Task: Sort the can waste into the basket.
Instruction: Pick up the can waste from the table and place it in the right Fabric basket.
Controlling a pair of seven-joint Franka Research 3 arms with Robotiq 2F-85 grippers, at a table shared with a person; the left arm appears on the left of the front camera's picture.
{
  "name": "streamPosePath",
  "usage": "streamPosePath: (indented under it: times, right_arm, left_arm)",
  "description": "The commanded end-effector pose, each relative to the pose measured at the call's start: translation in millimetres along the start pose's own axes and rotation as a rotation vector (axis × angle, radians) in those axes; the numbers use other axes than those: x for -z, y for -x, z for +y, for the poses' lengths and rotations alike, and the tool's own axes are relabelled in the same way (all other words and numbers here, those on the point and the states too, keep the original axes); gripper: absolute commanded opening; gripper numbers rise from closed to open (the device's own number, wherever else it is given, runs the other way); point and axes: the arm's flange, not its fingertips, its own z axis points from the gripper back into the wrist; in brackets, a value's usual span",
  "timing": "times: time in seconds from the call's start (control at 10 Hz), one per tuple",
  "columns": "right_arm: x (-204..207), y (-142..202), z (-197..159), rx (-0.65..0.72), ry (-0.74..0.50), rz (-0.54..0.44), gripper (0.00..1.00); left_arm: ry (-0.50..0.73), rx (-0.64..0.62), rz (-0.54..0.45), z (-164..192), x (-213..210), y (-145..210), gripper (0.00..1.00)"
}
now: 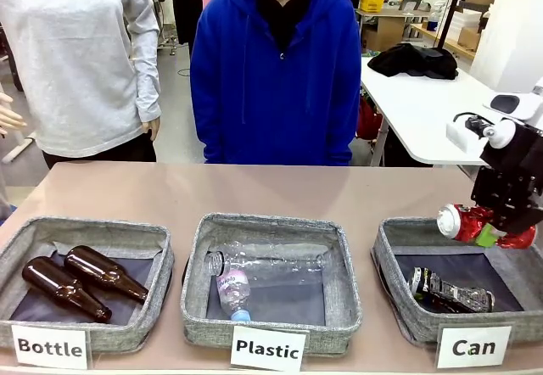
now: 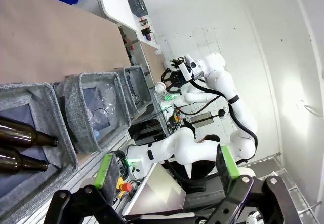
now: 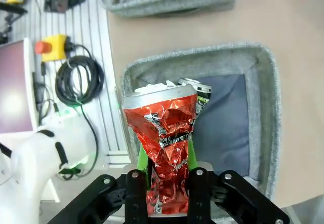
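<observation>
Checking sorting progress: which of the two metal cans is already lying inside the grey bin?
The black can with white print, lying in the grey fabric "Can" basket; the crushed red can is clamped in the right gripper.

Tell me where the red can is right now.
The red can is clamped in the right gripper, held in the air above the Can basket at the front view's right, over the black can lying inside.

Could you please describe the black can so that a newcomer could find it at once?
Find the grey basket labelled "Can", rightmost of three bins. The black can lies on its side inside, unlike the crushed red can clamped above in the right pincer.
</observation>
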Motion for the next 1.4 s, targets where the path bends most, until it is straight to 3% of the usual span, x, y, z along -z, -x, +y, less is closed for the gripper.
streamPosePath:
  times: [0.0,0.1,0.2,0.6,0.8,0.9,1.0,1.1,1.2,1.3]
  right_arm:
    - [1.7,-0.3,0.4,-0.047,0.06,0.049,0.75]
    - [4.9,0.1,1.7,-0.066,0.07,0.069,0.96]
    - [6.8,0.3,2.8,-0.065,0.073,0.081,1.0]
    - [9.6,4.1,4.1,-0.037,0.053,0.053,1.0]
    - [4.7,5.2,4.1,0.07,-0.029,-0.056,1.0]
    - [-7.6,2.8,6.7,0.213,-0.146,-0.222,1.0]
    - [-19.9,3.2,7.5,0.394,-0.388,-0.422,1.0]
    - [-29.5,-2.0,3.6,0.666,-0.435,-0.671,1.0]
    - [-38.1,-3.1,2.3,0.897,-0.561,-0.847,1.0]
    - [-41.8,1.9,1.6,1.01,-0.658,-0.943,1.0]
  left_arm:
    - [0.011,-0.008,0.001,-3.2,0.4,1.7,1.0]
    - [0.011,-0.008,0.001,-3.2,0.4,1.7,1.0]
    - [0.011,-0.008,0.001,-3.2,0.4,1.7,1.0]
    - [0.011,-0.008,0.001,-3.2,0.4,1.7,1.0]
    - [0.011,-0.008,0.001,-3.2,0.4,1.7,1.0]
    - [0.011,-0.008,0.001,-3.2,0.4,1.7,1.0]
    - [0.011,-0.008,0.001,-3.2,0.4,1.7,1.0]
    - [0.011,-0.008,0.001,-3.2,0.4,1.7,1.0]
    - [0.011,-0.008,0.001,-3.2,0.4,1.7,1.0]
    - [0.011,-0.008,0.001,-3.2,0.4,1.7,1.0]
